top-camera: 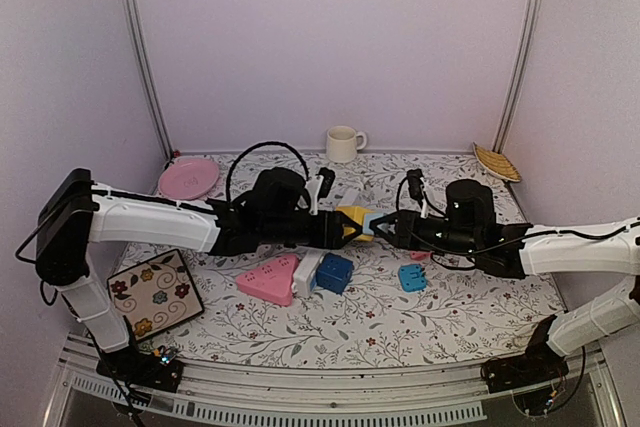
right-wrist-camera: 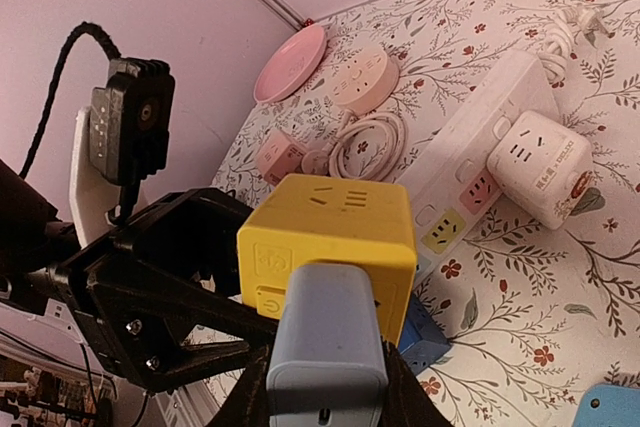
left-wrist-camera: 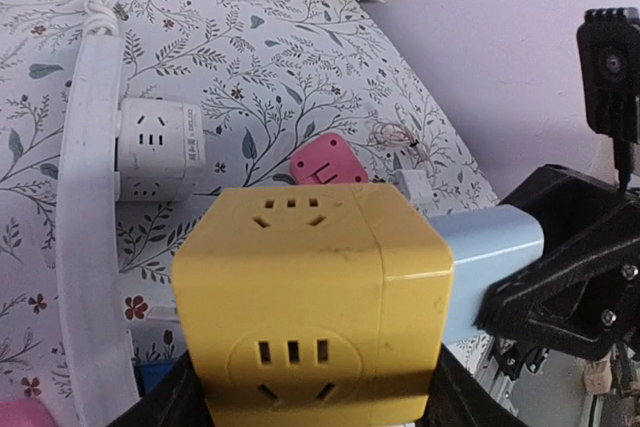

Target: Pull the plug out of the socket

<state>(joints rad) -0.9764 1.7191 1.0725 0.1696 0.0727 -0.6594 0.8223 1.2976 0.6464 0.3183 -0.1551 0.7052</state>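
Right now my right tool point(top-camera: 388, 228) is pinching the blue plug point(right-wrist-camera: 325, 337), and my left tool point(top-camera: 333, 230) is pressing on both sides of the yellow socket point(left-wrist-camera: 310, 287) the plug is sitting in, both hanging above the middle of the tabletop point(top-camera: 450, 332). If the left hold is loose, I am risking the socket dragging along or dropping. A skewed pull could jam the pins.

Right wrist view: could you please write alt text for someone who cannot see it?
The right fingers pinch a pale blue plug seated in a yellow socket cube; the left fingers reach the cube from the left, above a floral tablecloth.
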